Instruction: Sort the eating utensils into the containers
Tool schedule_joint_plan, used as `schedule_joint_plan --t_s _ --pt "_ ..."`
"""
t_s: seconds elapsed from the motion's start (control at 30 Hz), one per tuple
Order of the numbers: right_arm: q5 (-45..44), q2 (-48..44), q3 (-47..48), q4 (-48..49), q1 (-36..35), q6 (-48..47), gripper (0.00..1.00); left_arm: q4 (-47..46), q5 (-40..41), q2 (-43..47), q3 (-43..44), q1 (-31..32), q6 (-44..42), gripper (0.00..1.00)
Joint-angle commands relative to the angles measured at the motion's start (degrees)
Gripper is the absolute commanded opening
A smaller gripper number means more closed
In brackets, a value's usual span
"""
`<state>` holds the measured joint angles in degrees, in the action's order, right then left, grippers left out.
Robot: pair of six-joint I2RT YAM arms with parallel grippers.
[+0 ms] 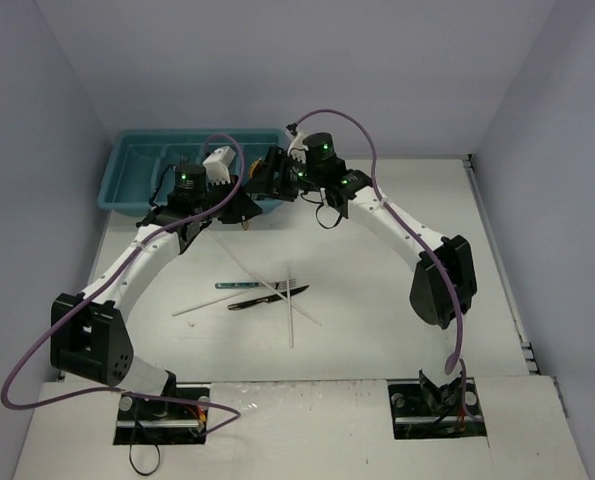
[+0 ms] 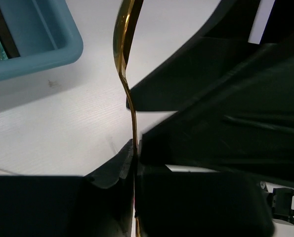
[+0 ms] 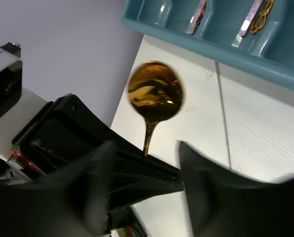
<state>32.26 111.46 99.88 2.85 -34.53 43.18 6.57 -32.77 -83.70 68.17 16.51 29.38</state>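
The white table (image 1: pixel 397 300) is the biggest thing under me, and at its far left corner sits the teal plastic cutlery tray (image 1: pixel 122 180) with its long parallel compartments. My right wrist camera shows at least 3 pieces lying in them: 2 silver pieces with patterned handles and 1 gold piece. My left wrist camera catches a dark-handled piece in an end compartment. So the sorting is under way but not finished.

Both my arms meet just in front of the tray's near wall. My left gripper (image 2: pixel 136 150) is clamped on the handle of the shiny gold metal spoon (image 3: pixel 154 91) — the thin stem runs straight up out of the pinch, held clear above the table. My right gripper (image 3: pixel 146 146) stands with its jaws parted, 1 finger on either side of that same stem and neither one touching it. I judge this to be a hand-over between my claws, with the left one now carrying the spoon. The bowl points toward the tray, near it but not over any compartment.

Near the middle of the table, well apart from the tray, lies the rest of the work: a black-handled knife (image 1: pixel 267 297), a teal-handled utensil (image 1: pixel 239 285) just beside it, and about 3 thin white chopsticks (image 1: pixel 290 318) crossing the pair — there may be a fork among them, too small to be sure. I would reckon the spoon goes in next, then these.
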Motion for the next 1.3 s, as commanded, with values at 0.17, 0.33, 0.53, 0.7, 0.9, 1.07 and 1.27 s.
schedule_joint_plan --t_s 0.17,0.33,0.53,0.7,0.9,1.07,1.27 --pt "5.74 -3.19 0.58 4.46 9.71 -7.26 0.88 8.05 3.64 -2.42 9.8 -5.87 -5.25 0.0" --pt "6.55 -5.74 -2.39 2.74 16.66 -15.99 1.0 10.92 8.75 -11.87 19.15 -11.85 -7.88 0.0" --pt "1.16 -10.26 -9.09 -0.17 18.71 -26.35 1.0 8.78 13.05 -22.25 29.93 -12.74 -8.98 0.0" --pt "-3.99 -13.4 -14.1 -2.16 18.71 -31.08 1.0 8.67 16.88 -29.61 37.58 -12.05 -8.88 0.0" --pt "-9.77 -16.44 -17.22 -4.23 18.71 -35.42 1.0 8.89 20.16 -37.17 44.66 -11.19 -9.88 0.0" --pt "-9.6 -17.48 -17.52 -7.24 18.76 -40.82 1.0 7.92 20.98 -43.08 50.14 -10.98 -10.68 0.0" --pt "-7.85 -13.59 -17.48 -11.07 21.84 -37.99 1.0 7.98 22.21 -48.26 56.08 -10.16 -12.19 0.0"
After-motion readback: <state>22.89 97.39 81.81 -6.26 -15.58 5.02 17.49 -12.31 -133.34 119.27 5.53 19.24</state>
